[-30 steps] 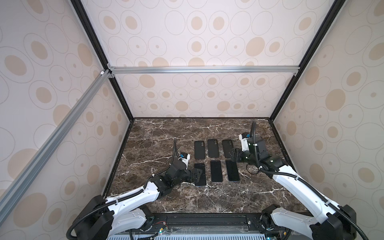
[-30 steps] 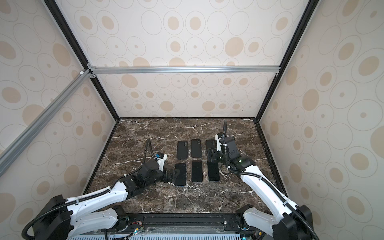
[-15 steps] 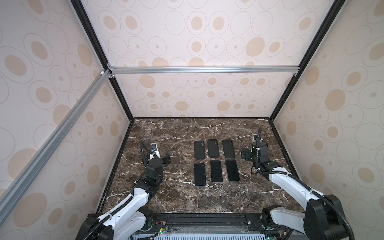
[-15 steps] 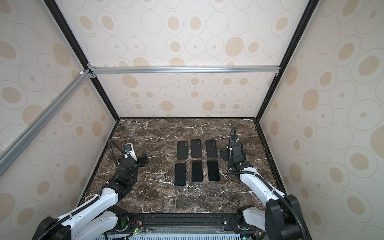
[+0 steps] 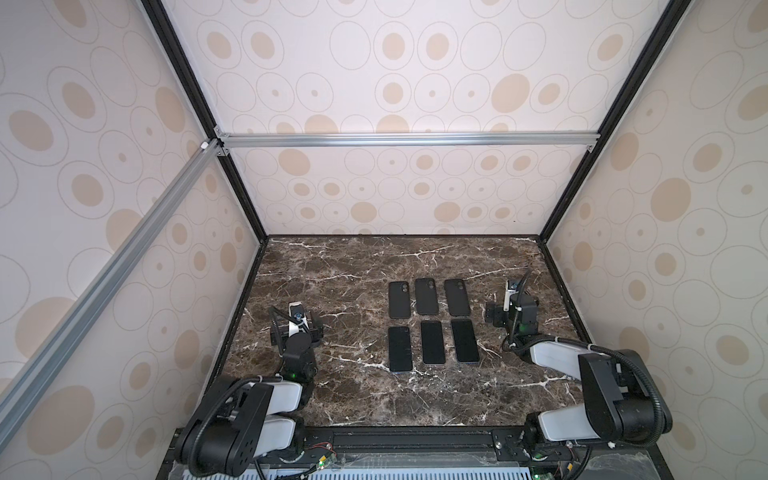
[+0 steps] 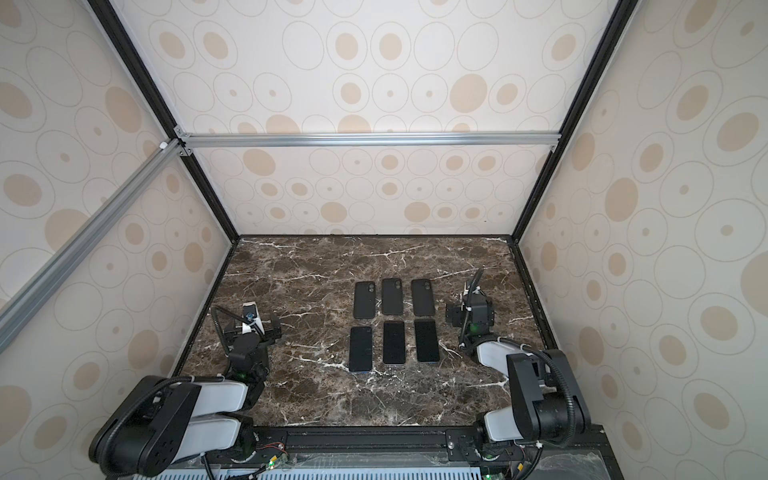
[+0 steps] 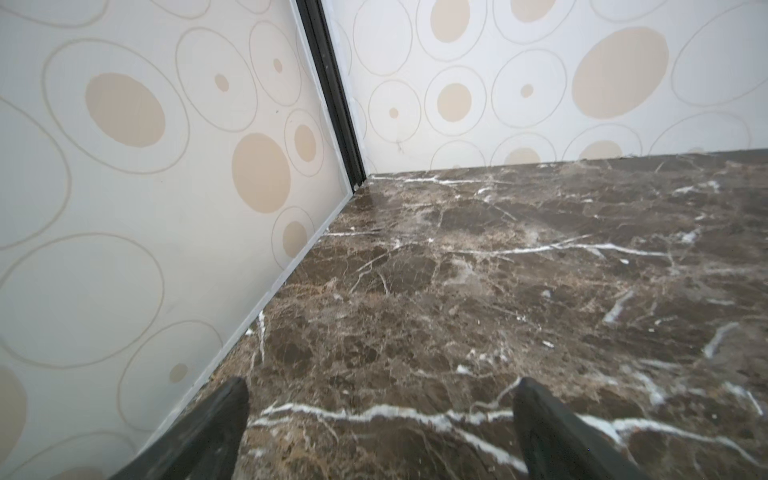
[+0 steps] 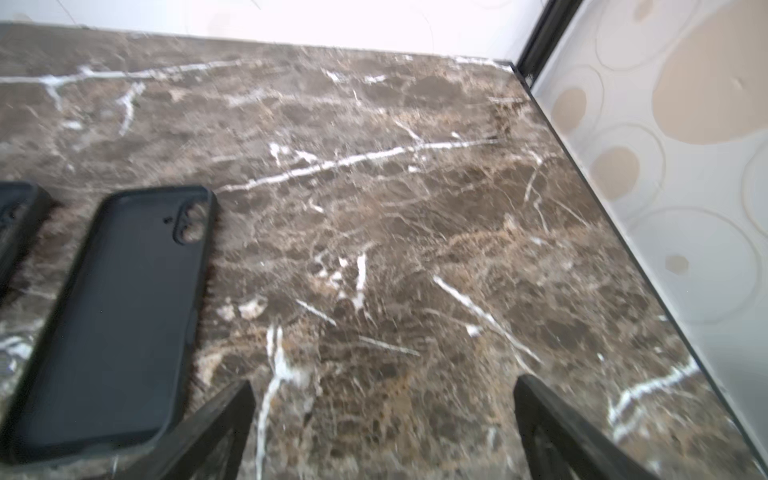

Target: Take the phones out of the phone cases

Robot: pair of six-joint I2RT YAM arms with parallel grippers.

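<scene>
Cases (image 5: 426, 296): three matte black shells in a row at mid-frame in both top views, camera cutouts at their upper ends, flat on the marble table (image 5: 332, 270).
Phones (image 5: 432, 343): three glossy dark slabs with plain faces, in a second row just below, apart from the shells.
Left gripper (image 7: 380, 399): jaws wide, nothing between, lower left over bare marble.
Right gripper (image 8: 382, 390): jaws wide, empty, near the rightmost case (image 8: 120, 316).

Phone cases (image 5: 426, 296): three, in the far row
Phones (image 5: 432, 342): three, in the near row
Robot arms (image 5: 552, 358): two, one on each side
</scene>
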